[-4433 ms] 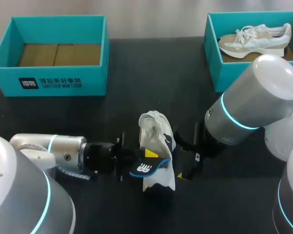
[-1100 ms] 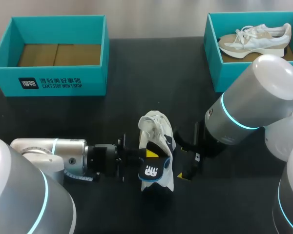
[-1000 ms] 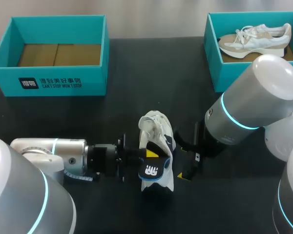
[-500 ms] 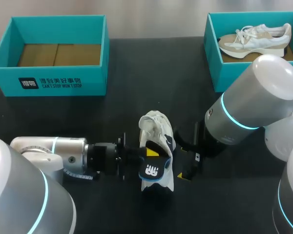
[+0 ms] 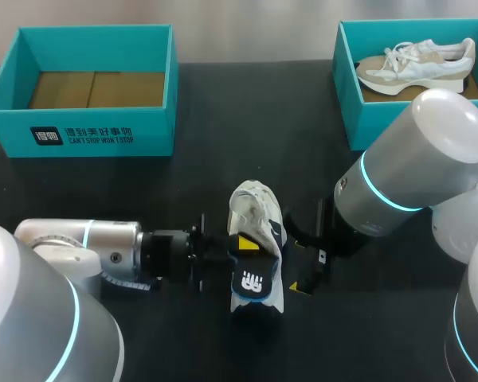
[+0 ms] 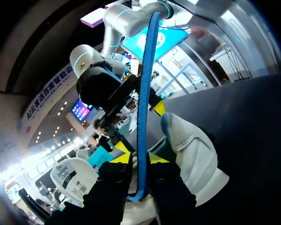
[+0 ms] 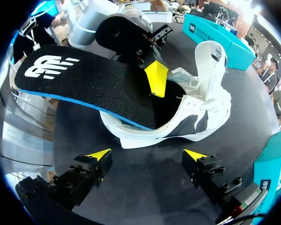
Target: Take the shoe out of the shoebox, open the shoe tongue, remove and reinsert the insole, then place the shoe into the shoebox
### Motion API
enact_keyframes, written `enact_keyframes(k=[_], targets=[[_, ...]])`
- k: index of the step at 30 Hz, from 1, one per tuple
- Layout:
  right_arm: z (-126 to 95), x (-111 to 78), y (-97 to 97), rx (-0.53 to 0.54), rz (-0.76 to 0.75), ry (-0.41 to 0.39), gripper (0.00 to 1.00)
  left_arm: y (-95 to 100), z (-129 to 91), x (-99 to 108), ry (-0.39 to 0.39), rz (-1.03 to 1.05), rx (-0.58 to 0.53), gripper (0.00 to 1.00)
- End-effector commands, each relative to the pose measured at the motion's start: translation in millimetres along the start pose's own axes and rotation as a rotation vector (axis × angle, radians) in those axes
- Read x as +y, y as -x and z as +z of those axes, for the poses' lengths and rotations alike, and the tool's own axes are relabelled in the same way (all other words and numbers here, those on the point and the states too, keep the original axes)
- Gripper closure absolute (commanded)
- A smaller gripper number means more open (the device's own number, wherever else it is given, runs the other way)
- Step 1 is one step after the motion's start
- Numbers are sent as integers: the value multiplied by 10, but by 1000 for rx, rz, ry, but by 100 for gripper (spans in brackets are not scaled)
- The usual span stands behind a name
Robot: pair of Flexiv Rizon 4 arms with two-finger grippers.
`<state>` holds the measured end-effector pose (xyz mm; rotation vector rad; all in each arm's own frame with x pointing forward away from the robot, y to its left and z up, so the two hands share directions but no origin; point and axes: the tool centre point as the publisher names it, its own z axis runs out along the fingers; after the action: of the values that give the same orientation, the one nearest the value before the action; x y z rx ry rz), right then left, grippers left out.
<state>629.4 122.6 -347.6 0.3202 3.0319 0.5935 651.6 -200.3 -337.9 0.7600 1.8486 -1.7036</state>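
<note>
A white shoe (image 5: 259,216) with dark trim lies on the black tabletop (image 5: 223,151) in the lower middle of the head view, between the two arms. The left arm (image 5: 88,247) comes in low from the lower left, and the left end effector (image 5: 239,248) is clamped on the insole (image 5: 252,280) - a black one with a blue edge and a white logo. In the left wrist view the insole (image 6: 143,93) is seen edge-on, pinched between the yellow tips of that end effector (image 6: 140,159), with the shoe (image 6: 192,150) just beside it. The right wrist view shows one end of the insole (image 7: 84,79) inside the opening of the shoe (image 7: 201,108) and the logo end sticking out past the heel. The right arm (image 5: 406,175) enters from the right edge of the head view; the right end effector (image 5: 301,265) sits just beside the shoe with its fingers apart, touching nothing. From its own wrist view the right end effector (image 7: 147,157) has the shoe ahead of it, clear of both tips. A teal box (image 5: 95,131) with a brown cardboard floor stands at the upper left of the head view, and a second teal box (image 5: 358,119) at the upper right holds a tan and white shoe (image 5: 418,64).
</note>
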Motion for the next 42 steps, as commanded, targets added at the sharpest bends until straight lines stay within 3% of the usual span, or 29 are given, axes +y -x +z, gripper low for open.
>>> enact_keyframes(k=[1,10,21,28,42], targets=[[12,4,-15,-3,1,-1,0,10,6,-39,5,2,7,79],[12,4,-15,-3,1,-1,0,47,21,-116,8,17,26,73],[12,4,-15,-3,1,-1,0,51,-65,-138,27,33,49,76],[12,4,-15,-3,1,-1,0,62,-102,-178,26,39,73,73],[12,4,-15,-3,1,-1,0,89,-41,-301,77,86,218,71]])
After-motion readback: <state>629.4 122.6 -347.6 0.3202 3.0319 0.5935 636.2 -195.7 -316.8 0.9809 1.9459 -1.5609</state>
